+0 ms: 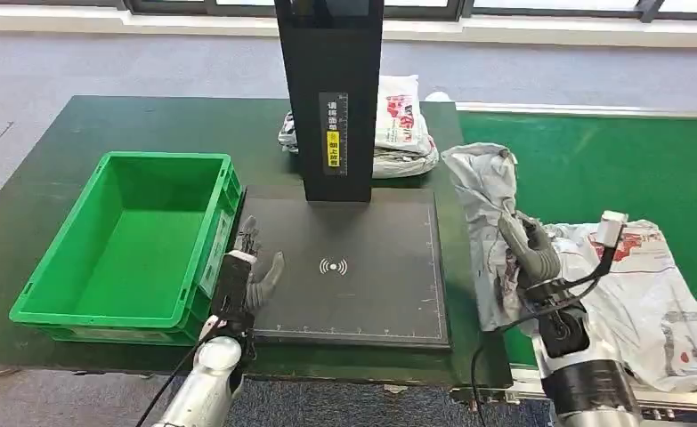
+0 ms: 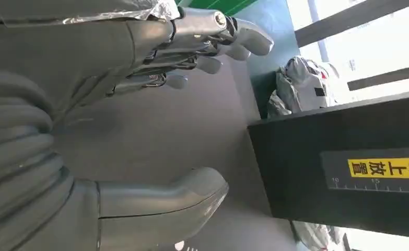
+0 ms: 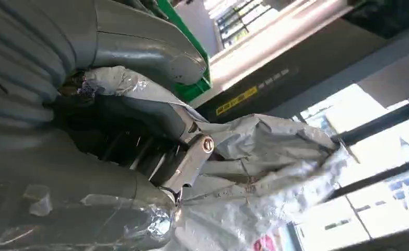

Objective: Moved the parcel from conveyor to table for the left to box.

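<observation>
Looks like we're mid-transfer. The right hand (image 1: pixel 530 252) has its fingers clamped around a crumpled grey plastic parcel (image 1: pixel 487 191), right of centre in the head view, with the bag's top standing up over the seam between the green conveyor (image 1: pixel 594 169) and the dark counter (image 1: pixel 60 169). Can't tell if it's fully lifted or still dragging on the edge.

Next move, I'd guess: carry it left and set it on the flat black scanner pad (image 1: pixel 371 294) in the middle, then let go so the other arm can take over. The left hand (image 1: pixel 251 267) rests at the pad's left edge, fingers spread, holding nothing, just beside the green box (image 1: pixel 60 294) at lower left.

Material-wise the parcel is thin, wrinkly poly mailer, floppy, so it'll sag and could slip. The box is rigid moulded plastic, empty. The pad is matte and smooth. Another white printed mailer (image 1: pixel 665 276) lies flat on the conveyor at lower right, and more bags (image 1: pixel 405 133) are piled behind the black post (image 1: pixel 331 53).
</observation>
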